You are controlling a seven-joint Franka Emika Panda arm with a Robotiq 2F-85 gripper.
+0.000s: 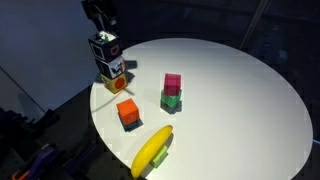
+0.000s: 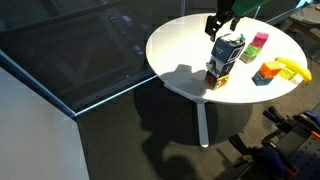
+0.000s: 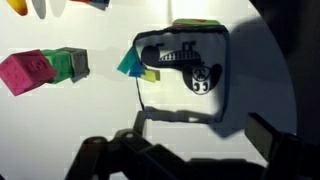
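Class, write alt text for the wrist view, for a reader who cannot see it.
From above, a black-and-white printed box tops a small stack on a white table, the open tool's fingers at the bottom edge. A pink block and a green block show at left.
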